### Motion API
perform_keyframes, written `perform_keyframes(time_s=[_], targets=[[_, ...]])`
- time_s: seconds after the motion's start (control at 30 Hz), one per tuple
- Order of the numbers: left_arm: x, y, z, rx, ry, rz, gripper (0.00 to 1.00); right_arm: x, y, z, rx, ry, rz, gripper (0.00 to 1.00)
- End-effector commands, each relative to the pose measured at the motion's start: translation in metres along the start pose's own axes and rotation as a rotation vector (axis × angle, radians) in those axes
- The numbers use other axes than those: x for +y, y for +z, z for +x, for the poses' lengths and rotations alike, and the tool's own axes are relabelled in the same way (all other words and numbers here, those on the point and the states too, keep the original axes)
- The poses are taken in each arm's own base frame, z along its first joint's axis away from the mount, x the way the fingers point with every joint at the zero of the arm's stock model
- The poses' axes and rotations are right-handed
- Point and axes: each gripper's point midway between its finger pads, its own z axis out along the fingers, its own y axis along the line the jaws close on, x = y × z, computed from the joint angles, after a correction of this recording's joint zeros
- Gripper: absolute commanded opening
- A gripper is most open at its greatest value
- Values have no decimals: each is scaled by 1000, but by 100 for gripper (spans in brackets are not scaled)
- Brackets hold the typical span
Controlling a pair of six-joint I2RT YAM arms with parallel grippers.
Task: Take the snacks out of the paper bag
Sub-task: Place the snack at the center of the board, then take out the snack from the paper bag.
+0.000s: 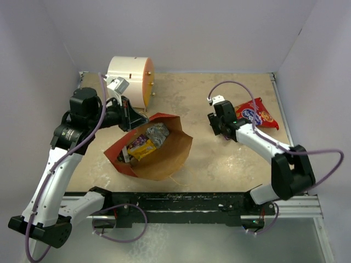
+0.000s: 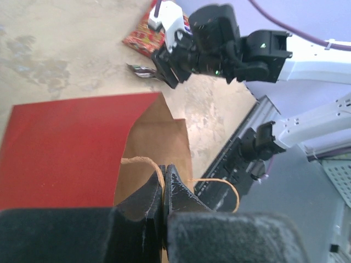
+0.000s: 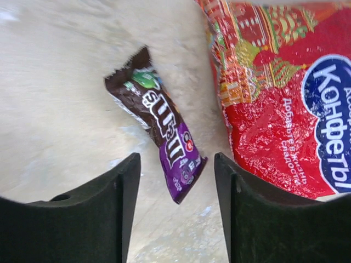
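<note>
From above, the paper bag (image 1: 164, 159) gapes open left of centre, with a yellow packet (image 1: 143, 149) and a silver packet (image 1: 158, 133) inside, so emptying looks partway done. In the left wrist view, the left gripper (image 2: 164, 178) is pinched shut on the bag's cord handle (image 2: 219, 183). In the right wrist view, the right gripper (image 3: 176, 161) is wide open and holds nothing. It is over a brown-purple packet (image 3: 159, 120) on the table (image 3: 55, 82), beside the red bag (image 3: 279, 98). Next it likely must reach left into the bag.

Red outside, kraft-brown inside: paper bag (image 1: 167, 154); red, blue oval logo: large snack bag (image 3: 274, 109); brown-purple: small packet (image 3: 162, 129).
</note>
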Motion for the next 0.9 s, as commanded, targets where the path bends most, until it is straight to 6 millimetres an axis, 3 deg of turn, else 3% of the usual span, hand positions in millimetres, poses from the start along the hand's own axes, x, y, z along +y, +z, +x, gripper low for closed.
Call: perform_keyframes(time_s=[0.0,0.1,0.2,0.3,0.47,0.67,0.87], targets=[[-16,-2,13,28,-35,104,0,19,-53,-63,-230,55,-232,61],[-17,2,20,50,-79,131,0,35,-94,-91,-416,-15,-400,62],[-19,5,20,45,-126,158,0,54,-135,-102,-581,-135,-564,62],[-24,7,13,22,-168,180,0,72,-178,-102,-712,-288,-711,62],[-30,8,-2,-42,-205,209,0,92,-229,-94,-867,-479,-851,60],[-34,11,-7,-71,-266,242,0,150,-256,-60,-923,-737,-1014,55],[-31,12,3,-31,-282,237,0,207,-272,-48,-1045,-913,-1073,51]])
